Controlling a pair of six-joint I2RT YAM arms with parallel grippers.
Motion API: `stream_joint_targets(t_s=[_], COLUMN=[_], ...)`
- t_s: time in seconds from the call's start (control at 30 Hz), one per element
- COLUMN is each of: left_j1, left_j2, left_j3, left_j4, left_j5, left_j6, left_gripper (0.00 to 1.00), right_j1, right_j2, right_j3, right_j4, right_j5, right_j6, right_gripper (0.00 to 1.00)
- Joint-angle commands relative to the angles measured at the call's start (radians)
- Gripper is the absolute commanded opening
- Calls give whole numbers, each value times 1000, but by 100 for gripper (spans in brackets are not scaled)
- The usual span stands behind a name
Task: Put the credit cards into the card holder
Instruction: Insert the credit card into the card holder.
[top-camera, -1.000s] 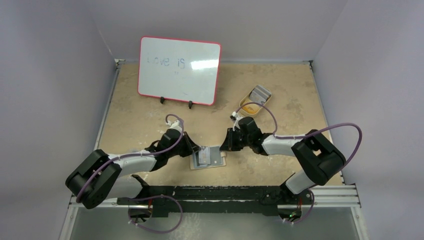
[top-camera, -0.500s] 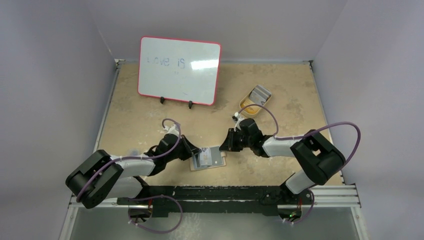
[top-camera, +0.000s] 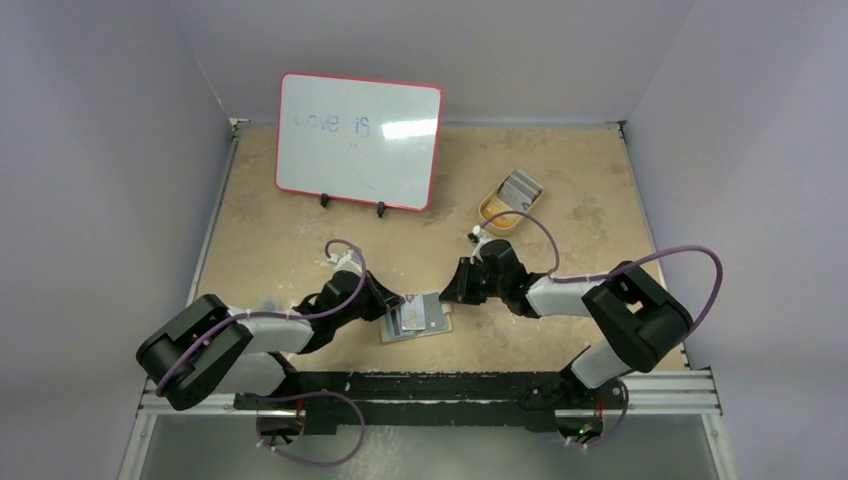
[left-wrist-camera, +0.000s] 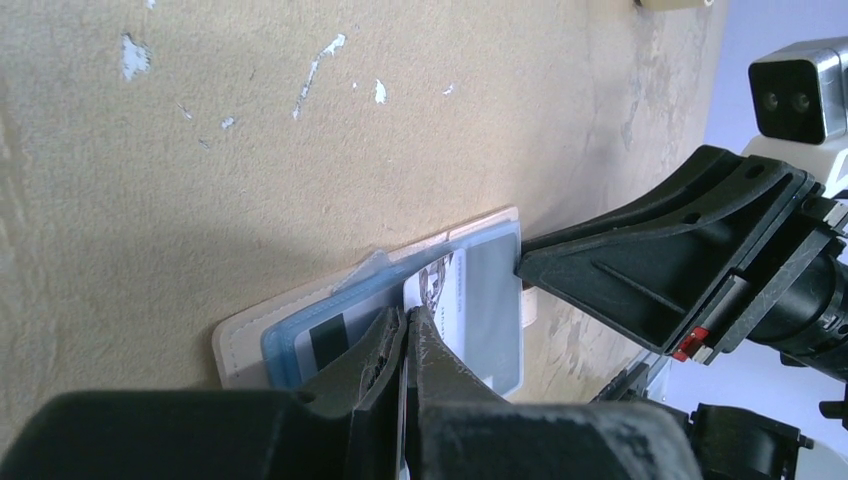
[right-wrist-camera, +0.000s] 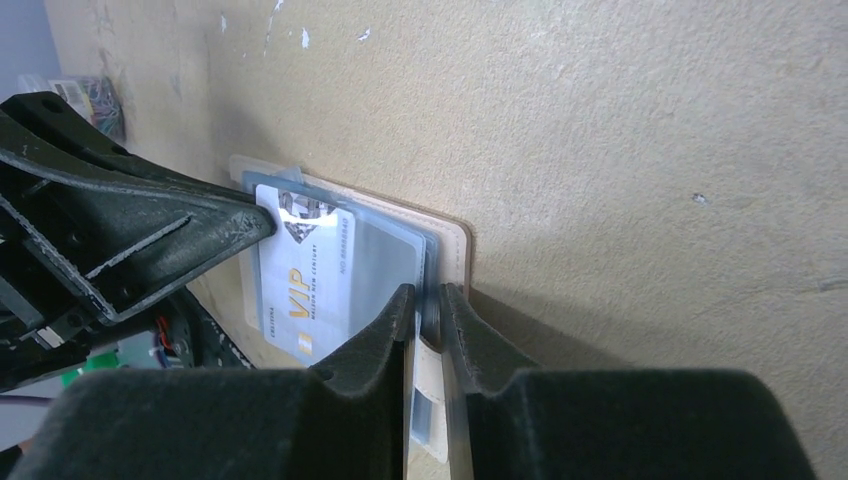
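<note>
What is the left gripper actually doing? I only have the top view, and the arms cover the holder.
Observer: The left gripper is shut on one edge of a card that lies flat over the open holder.
Operator: And the right?
Observer: The right gripper clamps the holder's opposite edge, pinning it to the table.
Operator: Which card is it?
Observer: White with gold "VIP" lettering. I can't tell how far into a pocket it sits.
</note>
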Motion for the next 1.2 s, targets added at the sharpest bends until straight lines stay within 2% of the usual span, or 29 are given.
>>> stream_joint_targets(t_s=[0.0, 0.3, 0.47, 0.67, 0.73, 0.93, 1.17], left_j1=[-2, -3, -3, -3, -3, -3, -5], left_j2=[-13, -49, -63, -89, -87, -65, -38], left_j3=[-19, -44, -42, -47, -49, -57, -65], left_j4=[-9, -6, -13, -35, -30, 20, 68], left_j5=[-93, -152, -162, -170, -168, -155, -69], left_j6=[15, -18, -10, -5, -5, -15, 0], left_gripper=[0, 0, 0, 0, 0, 0, 0], right_j1=[8, 8, 9, 11, 15, 61, 95], right_j2=[-28, -28, -64, -175, -190, -150, -98], right_j3=[-48, -90, -77, -69, -71, -63, -63], right_j4=[-11, 56, 12, -124, -138, -117, -74], right_j5=[29, 18, 14, 68, 68, 47, 68], right_j6=[32, 85, 90, 71, 66, 69, 99], right_gripper=[17, 20, 35, 48, 49, 42, 30])
